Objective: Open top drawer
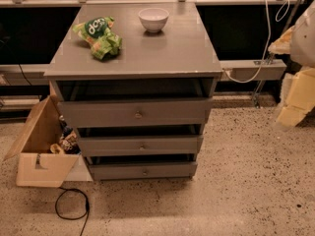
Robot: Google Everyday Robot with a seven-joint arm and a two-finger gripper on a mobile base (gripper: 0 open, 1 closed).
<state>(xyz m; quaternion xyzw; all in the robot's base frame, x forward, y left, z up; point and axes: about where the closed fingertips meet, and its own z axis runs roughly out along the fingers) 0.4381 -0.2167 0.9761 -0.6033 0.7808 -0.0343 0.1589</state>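
Observation:
The grey cabinet point(138, 53) stands in the middle of the camera view with three drawers. The top drawer point(98, 114) has the tallest front and a small round metal knob point(138, 114) at its centre. A dark gap shows between its front and the cabinet top. Two shallower drawers point(108, 145) sit below it. My gripper point(294, 102) shows as pale yellow and white shapes at the right edge. It is well to the right of the cabinet, about level with the top drawer, and touches nothing.
A green snack bag point(98, 36) and a white bowl point(153, 19) sit on the cabinet top. An open cardboard box point(42, 166) with items stands against the cabinet's left side. A black cable point(71, 205) loops on the floor in front. A white cable point(263, 43) hangs at the back right.

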